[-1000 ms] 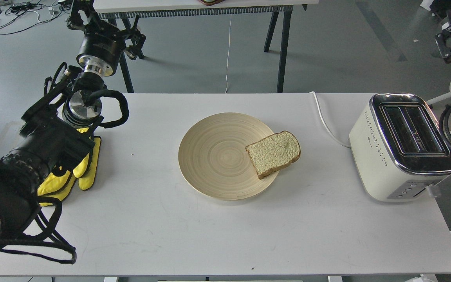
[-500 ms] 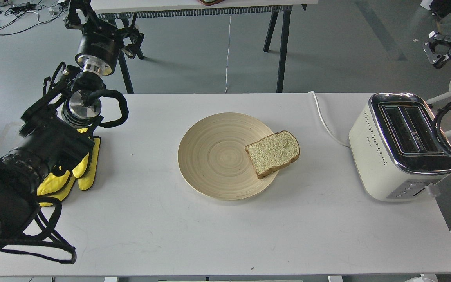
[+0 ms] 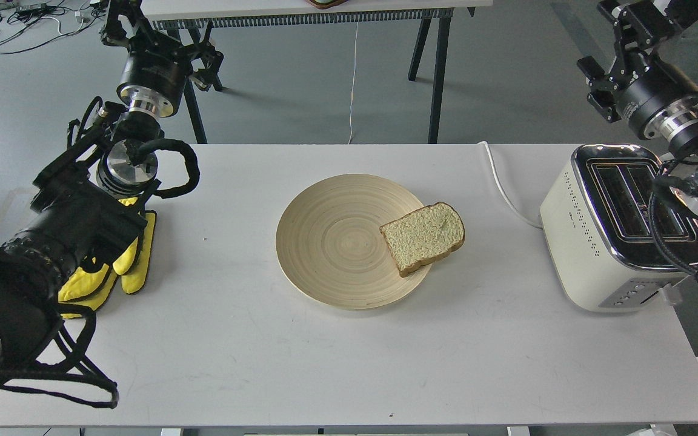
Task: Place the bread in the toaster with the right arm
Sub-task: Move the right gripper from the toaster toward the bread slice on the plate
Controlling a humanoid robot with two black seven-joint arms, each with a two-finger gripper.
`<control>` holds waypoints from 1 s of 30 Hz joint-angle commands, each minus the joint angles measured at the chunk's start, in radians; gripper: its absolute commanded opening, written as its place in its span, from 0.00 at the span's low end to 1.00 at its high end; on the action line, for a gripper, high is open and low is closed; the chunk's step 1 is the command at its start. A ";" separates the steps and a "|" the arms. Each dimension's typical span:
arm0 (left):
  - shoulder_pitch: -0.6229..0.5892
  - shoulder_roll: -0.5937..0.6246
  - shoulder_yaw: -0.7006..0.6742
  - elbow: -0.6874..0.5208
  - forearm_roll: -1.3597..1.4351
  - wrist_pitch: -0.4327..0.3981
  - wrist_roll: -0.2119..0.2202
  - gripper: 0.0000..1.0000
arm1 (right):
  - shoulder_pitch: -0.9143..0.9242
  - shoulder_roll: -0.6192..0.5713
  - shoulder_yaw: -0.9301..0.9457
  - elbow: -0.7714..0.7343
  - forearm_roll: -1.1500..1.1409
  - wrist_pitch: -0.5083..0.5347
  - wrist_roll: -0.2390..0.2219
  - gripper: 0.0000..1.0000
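white table (image 3: 264, 363) | on it: wooden plate (image 3: 331, 242), toaster (image 3: 591, 242), white cord (image 3: 500, 188), yellow padding (image 3: 134, 260)

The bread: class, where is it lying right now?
In the head view, the bread lies right of centre, overhanging the right rim of the wooden plate, left of the toaster.

Black arms (image 3: 70, 230), silver joints, yellow padding (image 3: 131, 260)

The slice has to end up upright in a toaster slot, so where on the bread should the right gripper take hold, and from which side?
Probably the rounded crust end of the bread, approached from the right: it overhangs the plate rim there.
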 commanded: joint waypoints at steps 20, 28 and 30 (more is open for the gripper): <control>-0.001 0.000 0.000 0.000 0.002 0.001 0.000 1.00 | 0.111 0.196 -0.549 -0.149 -0.612 -0.161 0.004 0.92; 0.001 0.000 0.000 0.000 0.002 0.001 0.000 1.00 | 0.056 0.335 -0.608 -0.324 -0.606 -0.163 0.001 0.83; -0.001 0.000 0.000 0.000 0.002 0.001 0.000 1.00 | 0.040 0.336 -0.608 -0.326 -0.606 -0.163 0.001 0.79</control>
